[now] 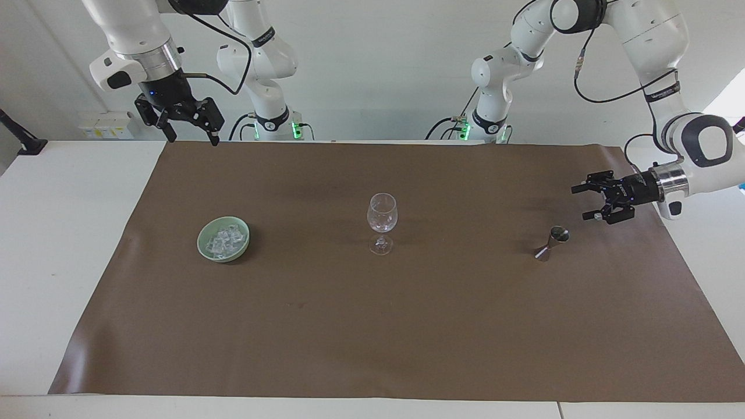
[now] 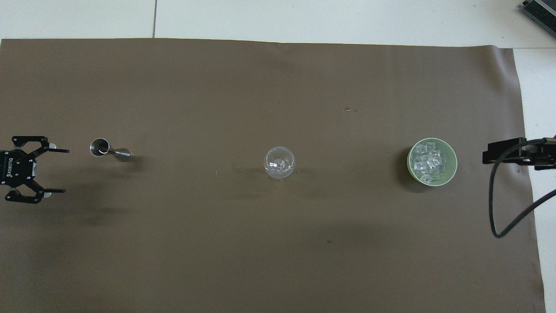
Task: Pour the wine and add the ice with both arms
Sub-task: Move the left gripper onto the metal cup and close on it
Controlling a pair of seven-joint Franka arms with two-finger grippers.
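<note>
A clear stemmed wine glass (image 1: 382,218) stands upright mid-table; it also shows in the overhead view (image 2: 279,162). A small metal jigger (image 1: 552,243) (image 2: 108,150) stands toward the left arm's end. A pale green bowl (image 1: 199,240) (image 2: 453,170) holds several ice cubes (image 1: 224,240) (image 2: 428,162) toward the right arm's end. My left gripper (image 1: 580,202) (image 2: 65,171) is open and empty, low over the mat beside the jigger, apart from it. My right gripper (image 1: 194,139) (image 2: 506,154) is open and empty, raised over the mat's end beside the bowl and waits.
A brown mat (image 1: 372,337) covers most of the white table (image 1: 70,244). A black cable (image 2: 499,217) hangs from the right arm over the mat's end. Nothing else stands on the mat.
</note>
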